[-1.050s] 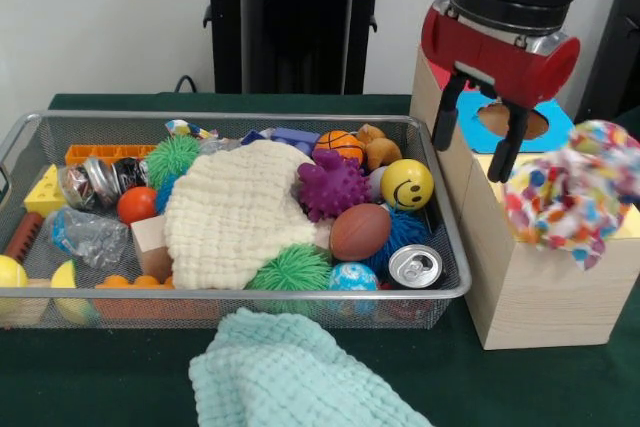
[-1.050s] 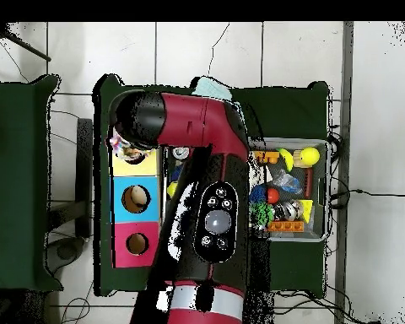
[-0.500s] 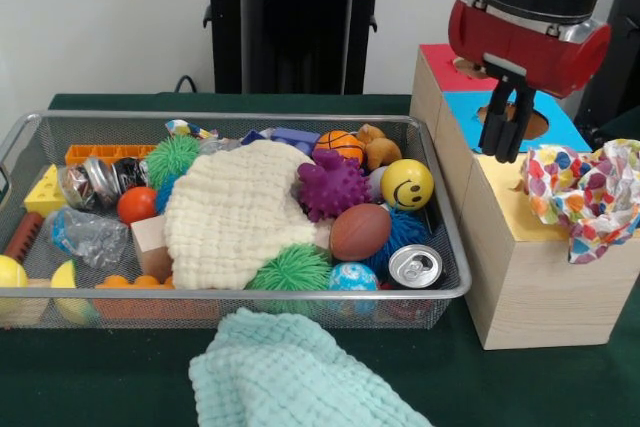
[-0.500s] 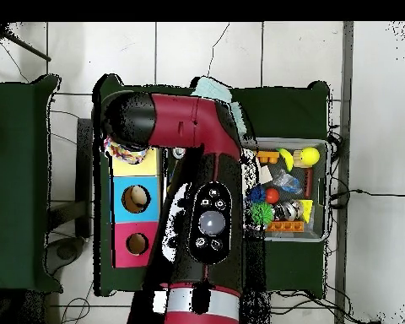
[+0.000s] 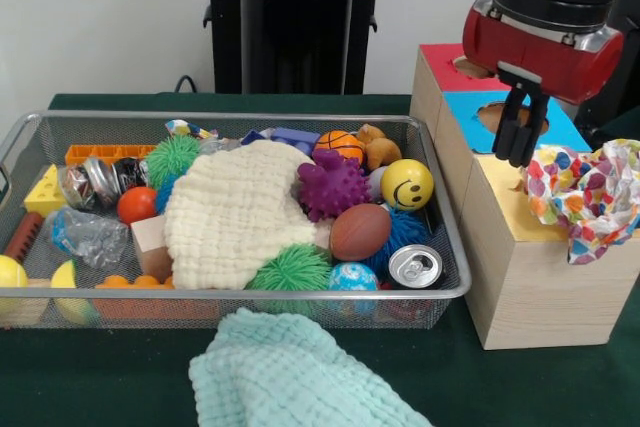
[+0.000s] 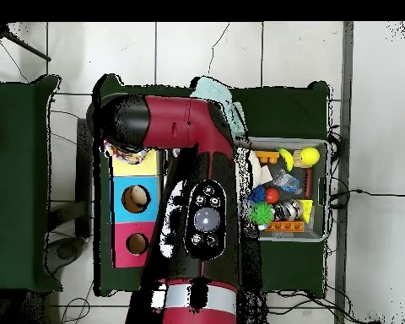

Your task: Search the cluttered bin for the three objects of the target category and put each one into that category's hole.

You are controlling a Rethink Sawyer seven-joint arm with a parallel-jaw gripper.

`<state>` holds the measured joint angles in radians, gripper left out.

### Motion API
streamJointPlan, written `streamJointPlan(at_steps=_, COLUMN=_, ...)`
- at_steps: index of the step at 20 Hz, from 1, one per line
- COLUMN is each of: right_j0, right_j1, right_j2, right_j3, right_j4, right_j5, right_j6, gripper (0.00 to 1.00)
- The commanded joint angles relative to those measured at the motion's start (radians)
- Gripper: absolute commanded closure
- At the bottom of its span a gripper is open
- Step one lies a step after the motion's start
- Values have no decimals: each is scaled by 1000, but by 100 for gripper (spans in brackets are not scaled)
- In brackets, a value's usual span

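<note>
Hand [image 5: 521, 137] seen with fingers nearly together, nothing held, hovering over box [image 5: 520, 277]. Spotted cloth [image 5: 585, 192] slumped at hand's 4 o'clock: judged light, limp, best pinched at bunched fold.

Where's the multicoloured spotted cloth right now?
In the front view the spotted cloth lies bunched on the yellow top of the wooden box, at its right edge, just right of the gripper. The overhead view shows it beside the arm's end.

A plain white wall [image 5: 100, 17] stands behind a table covered in dark green cloth [image 5: 120, 387]. From above, the floor [image 6: 375, 126] is pale grey tile with dark seams, black cables [image 6: 370, 194] trailing across it, and a second green-covered table [image 6: 16, 177] stands beside the first.
</note>
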<state>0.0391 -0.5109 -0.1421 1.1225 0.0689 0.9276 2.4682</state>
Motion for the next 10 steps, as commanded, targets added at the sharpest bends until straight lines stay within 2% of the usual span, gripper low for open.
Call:
streamJointPlan(at_steps=1, right_j0=7, right_j1=-8, right_j2=77, right_j3=106, right_j4=-33, right_j5=147, right_j6=-64, gripper=100)
streamJointPlan(at_steps=10, right_j0=69, right_j1=-88, right_j2=44, right_j3=105, right_j4=-12, right_j5=239, right_j6=22, gripper=100)
